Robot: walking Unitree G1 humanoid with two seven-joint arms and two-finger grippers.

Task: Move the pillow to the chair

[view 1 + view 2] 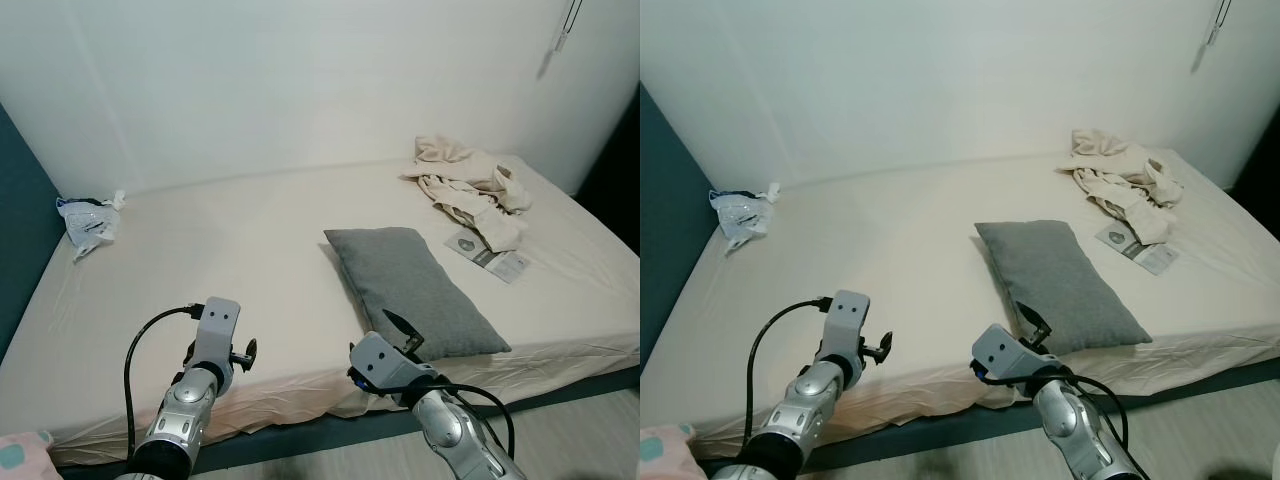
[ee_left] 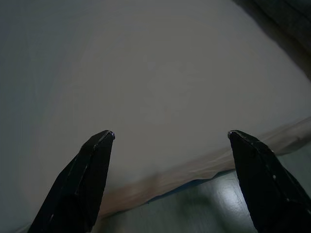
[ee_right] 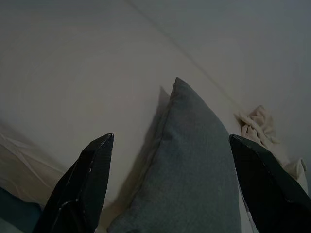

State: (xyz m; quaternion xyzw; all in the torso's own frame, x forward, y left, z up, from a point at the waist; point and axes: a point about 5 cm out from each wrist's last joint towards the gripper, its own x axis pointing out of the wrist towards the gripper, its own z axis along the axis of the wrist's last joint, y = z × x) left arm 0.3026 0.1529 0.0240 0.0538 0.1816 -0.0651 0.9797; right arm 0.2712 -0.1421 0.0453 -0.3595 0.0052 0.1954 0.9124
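Note:
A grey pillow (image 1: 410, 290) lies flat on the cream bed sheet (image 1: 220, 270), right of the middle and close to the bed's front edge. My right gripper (image 1: 403, 332) hovers just before the pillow's near end; in the right wrist view its fingers (image 3: 92, 179) stand wide apart, open, with the pillow (image 3: 194, 165) ahead between them and nothing held. My left gripper (image 1: 245, 352) hangs above the front edge of the bed, left of the pillow. It is open too (image 2: 170, 133), with bare sheet beneath it.
Crumpled cream clothes (image 1: 470, 185) and a printed leaflet (image 1: 487, 255) lie on the far right of the bed. A plastic bag (image 1: 88, 222) sits at the far left by a teal panel (image 1: 15, 230). Floor (image 1: 580, 430) shows below the bed's front edge.

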